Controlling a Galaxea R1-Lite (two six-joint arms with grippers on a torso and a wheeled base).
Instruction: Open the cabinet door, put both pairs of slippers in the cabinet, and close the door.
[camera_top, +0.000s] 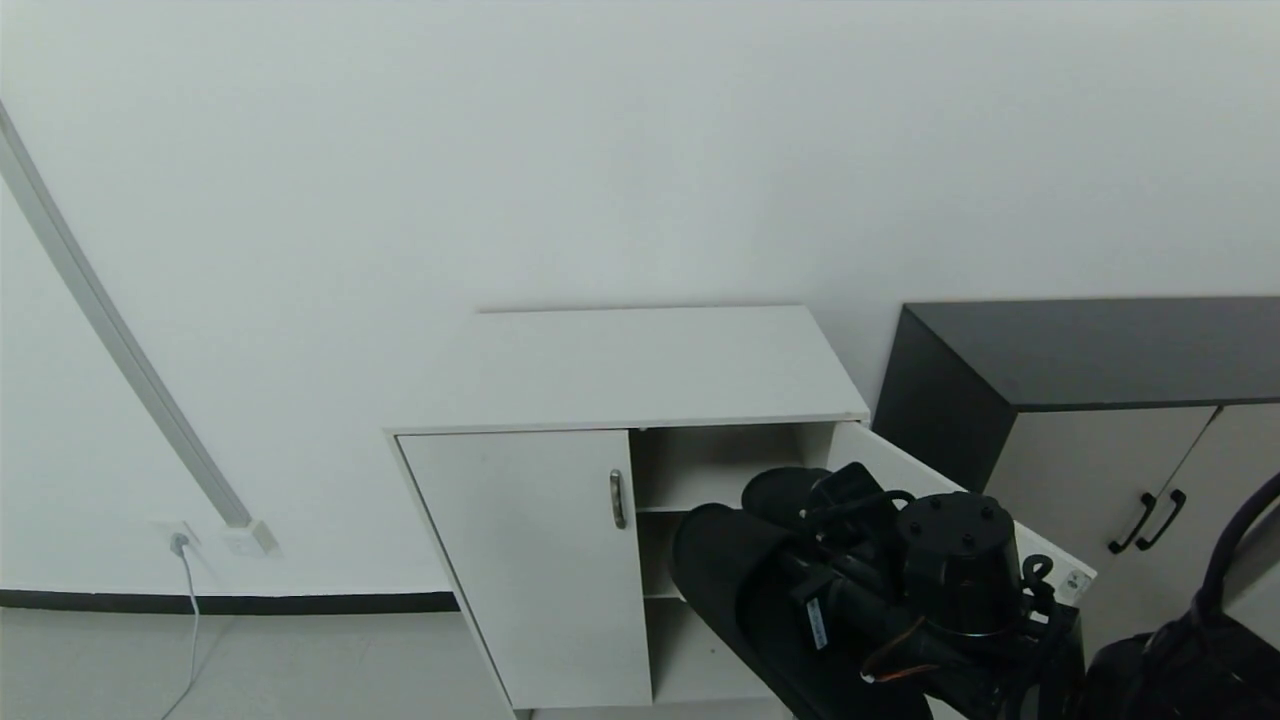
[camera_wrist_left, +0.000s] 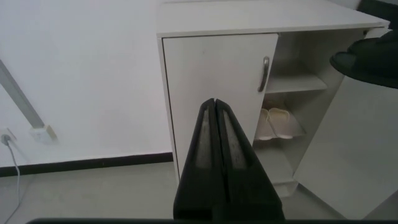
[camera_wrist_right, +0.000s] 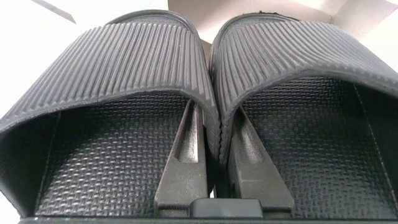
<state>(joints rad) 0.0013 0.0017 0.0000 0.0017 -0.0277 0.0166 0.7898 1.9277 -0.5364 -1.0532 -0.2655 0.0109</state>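
So, door open, white slippers shelved. At five o'clock the right gripper clamps black slippers, unstowed; left gripper pinched empty.

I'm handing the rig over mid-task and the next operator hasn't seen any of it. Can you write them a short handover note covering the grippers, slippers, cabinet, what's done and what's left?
Grippers: the left gripper is shut and empty, and sits in front of the cabinet, facing its closed left door. The right gripper is shut on the black slippers, pinching their adjoining sides together just in front of the open compartment.
Things: the pale slippers lie on a middle shelf inside. The right door is swung open.
Done: door opened, pale pair stowed.
Left: set the black pair inside, release it, close the right door.
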